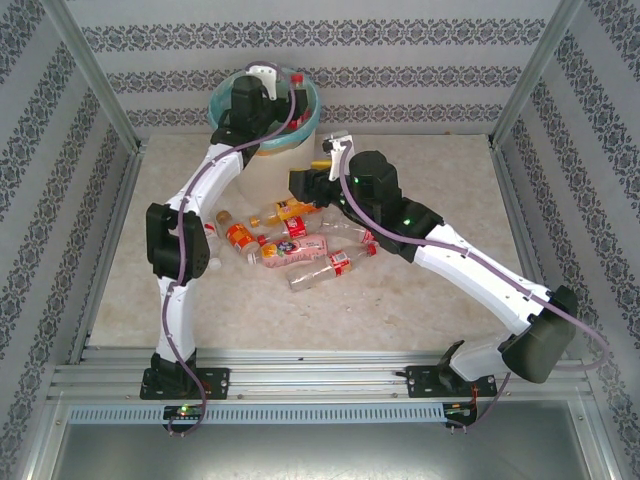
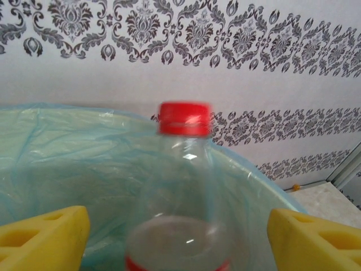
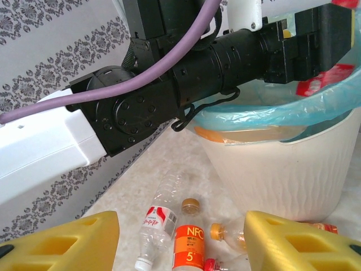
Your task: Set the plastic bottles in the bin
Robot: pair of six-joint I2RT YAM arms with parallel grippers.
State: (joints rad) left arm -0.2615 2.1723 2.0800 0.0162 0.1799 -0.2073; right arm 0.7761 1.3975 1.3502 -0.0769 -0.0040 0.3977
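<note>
Drop-off step. Left gripper (image 2: 179,228) is spread, clear of the red-capped bottle (image 2: 183,186), which is falling into the bin (image 2: 56,152). Right gripper (image 3: 181,237) is spread and empty over the loose bottles (image 1: 300,245) mid-table (image 1: 380,310). Next I lift the left arm away and lower the right onto one.

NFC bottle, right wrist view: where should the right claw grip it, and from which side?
Grip the NFC bottle across its orange label, coming straight down. It lies flat, cap pointing away, in line between the open right claw's fingers, so they would close on its round sides. Another bottle lies close beside it.
</note>
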